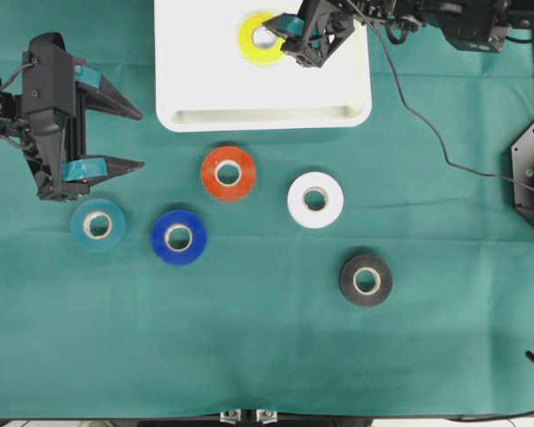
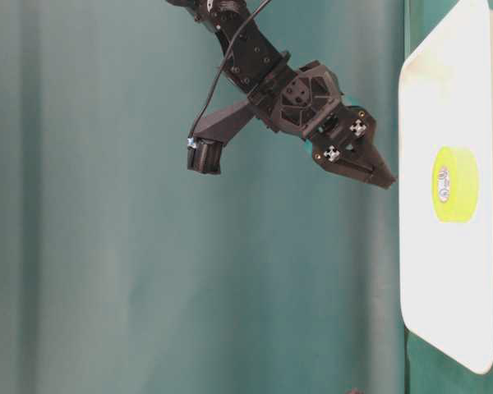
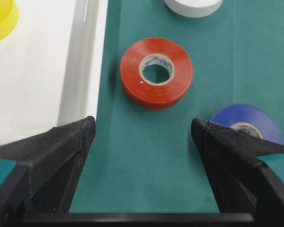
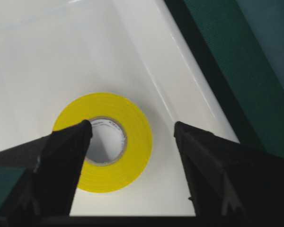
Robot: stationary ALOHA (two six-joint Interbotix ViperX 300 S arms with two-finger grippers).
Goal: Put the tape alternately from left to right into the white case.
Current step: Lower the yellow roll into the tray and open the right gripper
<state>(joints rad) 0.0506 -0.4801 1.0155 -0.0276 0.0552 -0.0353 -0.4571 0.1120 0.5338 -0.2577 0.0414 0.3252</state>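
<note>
With the right fingers [image 4: 132, 130] wide above the yellow roll [image 4: 104, 142] lying flat in the white tray [image 1: 187, 84] at 12 o'clock, one tip overlaps the core and could drag it on withdrawal; left fingers [image 3: 142, 130] wide, empty.

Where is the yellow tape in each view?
Overhead: yellow tape top centre, in the case.
Table-level: right side, on the case.
Left wrist: top-left corner, cut off.
Right wrist: centre, between the right tool's tips.
Shared landmark: the white case.
</note>
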